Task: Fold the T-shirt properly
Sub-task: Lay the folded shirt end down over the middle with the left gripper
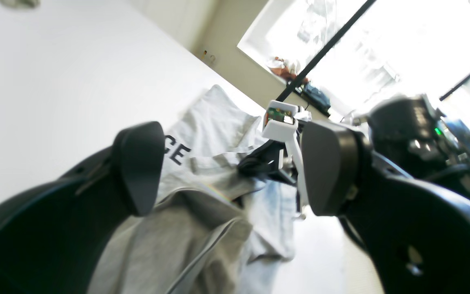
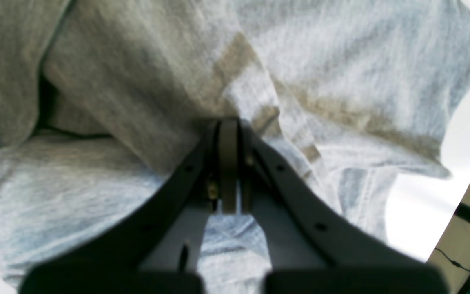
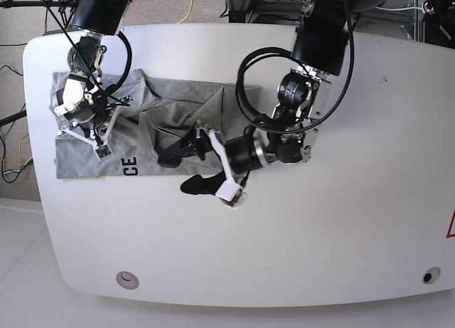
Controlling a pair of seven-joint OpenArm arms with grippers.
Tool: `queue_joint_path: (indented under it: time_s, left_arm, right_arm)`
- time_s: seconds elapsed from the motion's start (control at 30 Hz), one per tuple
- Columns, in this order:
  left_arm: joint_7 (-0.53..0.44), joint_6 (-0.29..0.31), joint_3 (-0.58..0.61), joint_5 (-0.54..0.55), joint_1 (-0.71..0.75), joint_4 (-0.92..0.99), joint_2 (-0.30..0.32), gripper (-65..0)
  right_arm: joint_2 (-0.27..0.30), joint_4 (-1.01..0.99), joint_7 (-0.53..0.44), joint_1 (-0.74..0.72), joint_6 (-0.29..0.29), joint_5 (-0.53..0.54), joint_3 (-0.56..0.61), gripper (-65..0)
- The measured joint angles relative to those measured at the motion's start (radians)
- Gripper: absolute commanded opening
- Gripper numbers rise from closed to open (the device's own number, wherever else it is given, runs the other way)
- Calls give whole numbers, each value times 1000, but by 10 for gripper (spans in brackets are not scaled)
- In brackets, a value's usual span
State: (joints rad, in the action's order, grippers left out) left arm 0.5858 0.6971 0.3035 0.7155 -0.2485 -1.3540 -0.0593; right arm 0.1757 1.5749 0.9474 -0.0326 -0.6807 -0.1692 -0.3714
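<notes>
T-shirt (image 3: 178, 111) bunches leftward; white table (image 3: 341, 221) spreads bare rightward.

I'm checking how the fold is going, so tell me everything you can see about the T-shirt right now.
The T-shirt is light heather-grey knit, lying crumpled and partly folded on the white table, toward its far left in the base view. Black letters "CE" show at its near edge. The right gripper is shut on a bunched fold of it. The left gripper stands open at its near edge, holding nothing.
</notes>
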Motion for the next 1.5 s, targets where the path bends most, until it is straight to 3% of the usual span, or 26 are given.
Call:
queue_joint_path:
  time_s: [0.2,0.37,0.5,0.63,0.67,1.0,1.3,1.43,1.5]
  left_arm:
    - [12,-13,-10,-20,39,-16,114,-175]
    - [16,-14,-6,-22,42,-8,141,-259]
    - [2,-7,-4,-28,35,17,146,-397]
    - [3,-8,-4,-91,35,43,150,-625]
    - [5,-8,-4,-113,35,51,151,-650]
    - [8,-7,4,-216,24,80,98,-646]
    - [13,-8,3,-231,31,63,111,-640]
    - [14,-8,3,-229,45,6,110,-554]
    - [11,-7,4,-226,51,-19,107,-462]
  right_arm:
    - [-2,0,0,-2,0,0,0,-650]
    - [-1,0,0,-2,0,0,0,-650]
    - [-2,0,0,-2,0,0,0,-650]
    - [-2,0,0,-2,0,0,0,-650]
    - [-2,0,0,-3,0,0,0,-650]
    - [-4,0,0,-2,0,0,0,-650]
    - [-4,0,0,-2,0,0,0,-650]
    - [-3,0,0,-2,0,0,0,-650]
    - [-3,0,0,-2,0,0,0,-650]
